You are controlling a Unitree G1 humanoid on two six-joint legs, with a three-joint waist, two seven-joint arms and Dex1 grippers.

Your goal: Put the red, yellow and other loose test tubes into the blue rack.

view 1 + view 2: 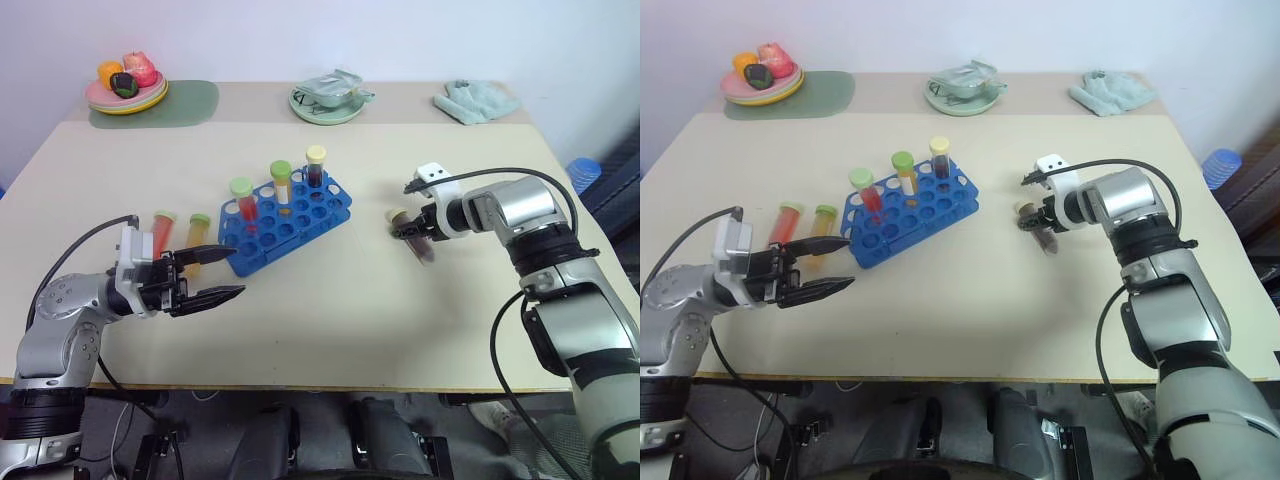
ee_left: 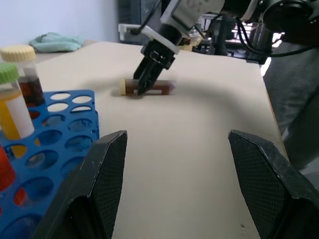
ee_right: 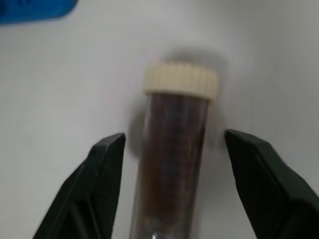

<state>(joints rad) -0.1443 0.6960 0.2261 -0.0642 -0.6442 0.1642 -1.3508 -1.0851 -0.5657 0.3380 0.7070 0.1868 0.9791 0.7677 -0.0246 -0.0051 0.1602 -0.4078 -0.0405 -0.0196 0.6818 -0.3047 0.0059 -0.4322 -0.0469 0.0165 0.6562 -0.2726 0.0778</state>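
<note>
Beige tabletop [image 1: 330, 330] carries the whole layout, largest item first. Blue rack [image 1: 300, 222] sits left of centre and already has three capped tubes standing upright in its holes. Left gripper [image 1: 222, 272] hovers just beside the rack's near end, fingers spread wide and empty, pointing across toward the robot's right. Red tube [image 1: 162, 232] and orange-yellow tube [image 1: 196, 236], both green-capped, lie flat side by side on the table just behind that gripper, near the rack's left end. Right gripper [image 3: 172, 194] is angled down over the dark brown tube [image 3: 175, 164], which lies flat and well apart from the rack on its right side. Right wrist view shows this tube's long axis running straight out between the two fingers, cream cap [image 3: 181, 79] at the far end, one finger on each side, gaps visible, nothing clamped. Judgement: the right arm is clearly nearer this tube; the fingers straddle the barrel crosswise, so closing should pinch it across its width
</note>
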